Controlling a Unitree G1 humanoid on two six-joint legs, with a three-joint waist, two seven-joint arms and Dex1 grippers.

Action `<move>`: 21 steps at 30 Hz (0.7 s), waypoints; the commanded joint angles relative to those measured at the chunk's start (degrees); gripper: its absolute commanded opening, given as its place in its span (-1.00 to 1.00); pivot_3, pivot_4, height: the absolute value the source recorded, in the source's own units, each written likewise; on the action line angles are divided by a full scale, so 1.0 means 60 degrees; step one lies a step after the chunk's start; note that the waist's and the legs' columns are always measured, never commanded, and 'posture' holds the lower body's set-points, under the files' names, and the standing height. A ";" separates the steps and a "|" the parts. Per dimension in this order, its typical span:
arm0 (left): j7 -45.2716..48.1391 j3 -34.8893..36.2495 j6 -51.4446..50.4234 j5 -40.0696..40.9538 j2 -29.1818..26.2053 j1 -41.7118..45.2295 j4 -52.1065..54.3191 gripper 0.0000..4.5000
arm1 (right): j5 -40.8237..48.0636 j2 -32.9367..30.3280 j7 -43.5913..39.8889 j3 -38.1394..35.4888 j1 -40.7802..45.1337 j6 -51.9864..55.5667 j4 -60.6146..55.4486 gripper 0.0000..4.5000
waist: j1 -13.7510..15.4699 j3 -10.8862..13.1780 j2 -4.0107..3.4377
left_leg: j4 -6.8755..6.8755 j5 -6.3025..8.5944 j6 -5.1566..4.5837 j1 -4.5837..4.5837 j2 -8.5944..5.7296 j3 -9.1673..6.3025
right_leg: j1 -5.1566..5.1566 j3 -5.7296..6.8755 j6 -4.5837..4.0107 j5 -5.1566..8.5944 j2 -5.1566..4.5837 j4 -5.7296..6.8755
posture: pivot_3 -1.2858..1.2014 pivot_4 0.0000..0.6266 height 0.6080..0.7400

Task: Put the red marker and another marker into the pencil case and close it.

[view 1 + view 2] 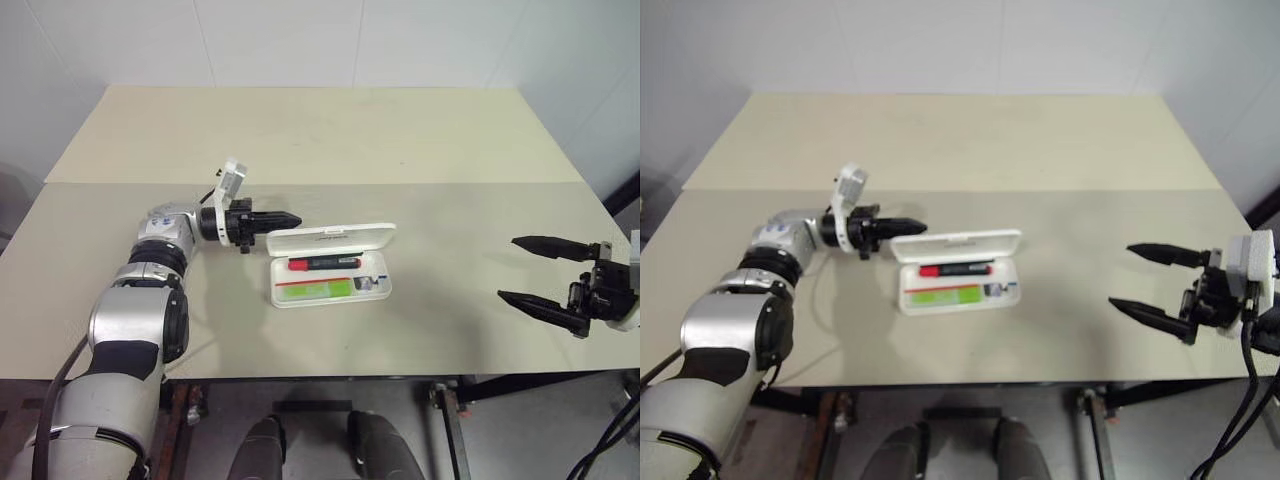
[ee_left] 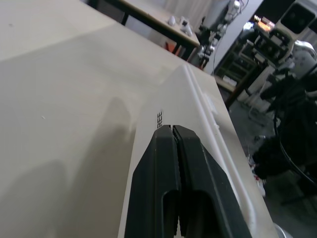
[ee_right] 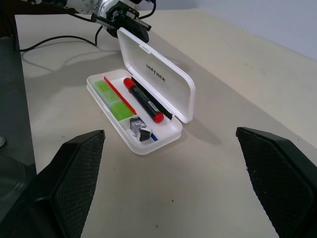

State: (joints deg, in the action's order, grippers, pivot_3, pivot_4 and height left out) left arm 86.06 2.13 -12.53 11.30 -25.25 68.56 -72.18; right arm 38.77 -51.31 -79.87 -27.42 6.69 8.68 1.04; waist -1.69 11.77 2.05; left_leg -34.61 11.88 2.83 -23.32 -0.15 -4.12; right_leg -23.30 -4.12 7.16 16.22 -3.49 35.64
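We note the pencil case (image 1: 330, 264) sitting open near the middle of the bench (image 1: 300, 140), a pale beige, matte, flat surface with a seam running across it. The case is white hard plastic, rectangular with rounded corners, its hinged lid (image 3: 157, 74) standing up at a tilt behind the tray and carrying small dark lettering on its inner face. Inside the tray the red marker (image 3: 143, 99) lies along the hinge side: a slim, round body with red ends and a black barrel. Beside it, on the near side of a thin red divider line, lies another marker (image 3: 112, 97), flat and chunky with a light green cap. A small dark and grey item (image 3: 139, 127) occupies the tray's end compartment; we cannot tell what it is. Our left hand (image 1: 281, 220) is clenched, its two black tapered fingers (image 2: 171, 183) pressed together with nothing between them, pointing roughly level toward the right, the tips right at the lid's back left corner. Our right hand (image 1: 535, 272) hovers well apart to the right of the case, released, its textured black fingers (image 3: 74, 163) spread wide, empty, aimed toward the case.
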 commanded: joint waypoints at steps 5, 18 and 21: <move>0.1073 -0.1039 -0.0257 0.0284 -0.0044 -0.0542 0.0750 -0.99 | -0.0117 -0.0046 -0.0859 -0.0010 0.1042 -0.0890 0.1643 1.00 | -0.0003 0.0000 -0.0001 | -0.0010 0.0000 0.0000 0.0003 0.0000 0.0002 | 0.0000 -0.0006 0.0001 -0.0001 0.0001 0.0013 | 0.03 -0.52 1.00; 0.1073 -0.2765 -0.0605 0.0905 -0.0177 -0.1691 0.2469 -0.99 | 0.0907 0.0035 -0.1309 0.0155 0.0481 0.0148 0.0364 1.00 | 0.0010 0.0000 -0.0003 | -0.0041 0.0002 0.0002 0.0004 -0.0001 0.0005 | 0.0001 -0.0018 0.0001 -0.0001 0.0001 0.0035 | 0.03 -0.52 1.00; 0.1072 -0.2829 -0.0630 0.0700 -0.0149 -0.1713 0.2474 -0.99 | 0.1101 0.0052 -0.1213 0.0100 0.0478 0.0284 0.0197 1.00 | -0.0012 0.0000 -0.0003 | -0.0061 0.0004 0.0005 0.0006 -0.0002 0.0016 | 0.0009 -0.0030 0.0003 -0.0002 0.0001 0.0032 | 0.03 -0.52 1.00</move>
State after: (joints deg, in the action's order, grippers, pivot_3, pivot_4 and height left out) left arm 86.07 -14.22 -16.24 16.21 -25.81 58.98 -58.64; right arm 43.60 -50.95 -85.77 -25.19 9.43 9.88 3.88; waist -1.77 11.77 2.03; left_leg -35.02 11.91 2.85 -23.28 -0.16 -4.01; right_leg -23.23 -4.31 7.18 16.20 -3.48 35.82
